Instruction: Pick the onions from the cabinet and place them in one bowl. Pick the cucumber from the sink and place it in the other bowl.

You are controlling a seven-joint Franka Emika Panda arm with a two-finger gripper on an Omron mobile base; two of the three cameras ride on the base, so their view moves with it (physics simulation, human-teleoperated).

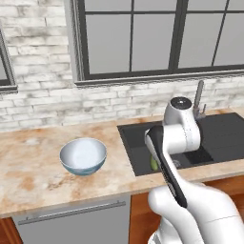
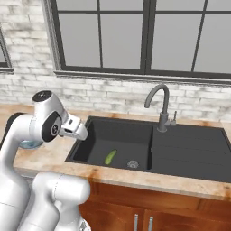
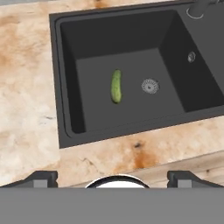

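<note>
A light blue bowl (image 1: 83, 156) is set on the counter (image 1: 33, 171) left of the sink (image 3: 65, 109). The cucumber (image 3: 116, 86) is seen lying unobstructed beside the drain (image 3: 150, 85). The gripper (image 3: 112, 177) is held wide apart above the sink's front edge, with nothing grasped.

green cucumber (image 3: 116, 86) lies flat in dark sink (image 3: 65, 78) basin.

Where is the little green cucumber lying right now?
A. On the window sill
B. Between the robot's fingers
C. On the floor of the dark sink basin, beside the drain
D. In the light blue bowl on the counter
C: the cucumber lies flat on the sink floor left of the drain, untouched.
</note>
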